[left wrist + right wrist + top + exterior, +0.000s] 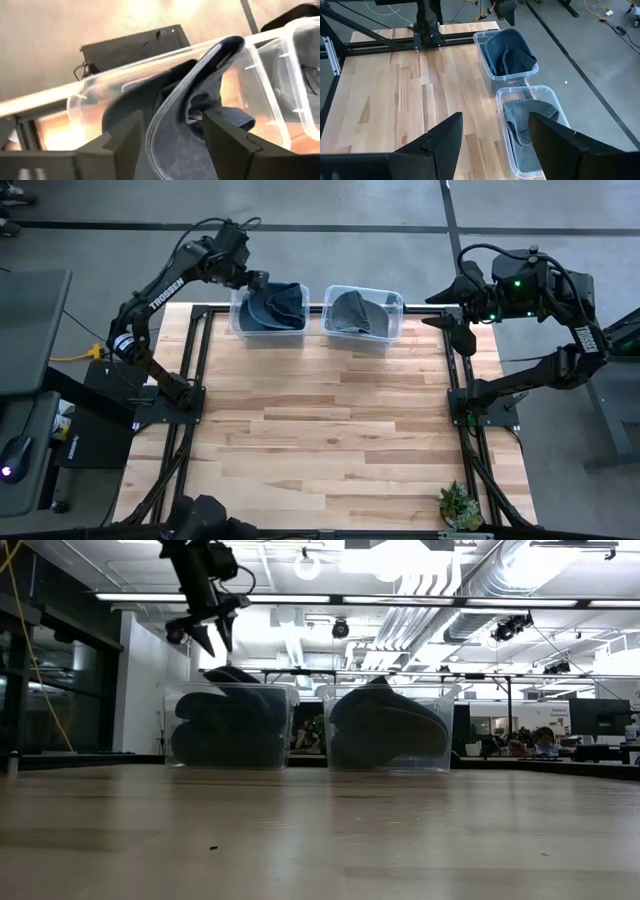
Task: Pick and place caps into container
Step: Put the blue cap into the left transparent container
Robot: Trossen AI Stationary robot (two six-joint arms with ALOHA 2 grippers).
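High view shows us the table [330, 430] bare, the caps [278, 305] already heaped in both containers [363, 317], so we should lower the left gripper [252, 280], fingers apart above the left container, and close it on a cap there, while the right gripper [462, 308], also apart, waits beside them.

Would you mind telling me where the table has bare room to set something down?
Nearly all the wooden table is bare, from the two bins forward to the small plant at its front right corner. The back edge is crowded: the left bin and right bin hold caps, with the left end effector open above the left one.
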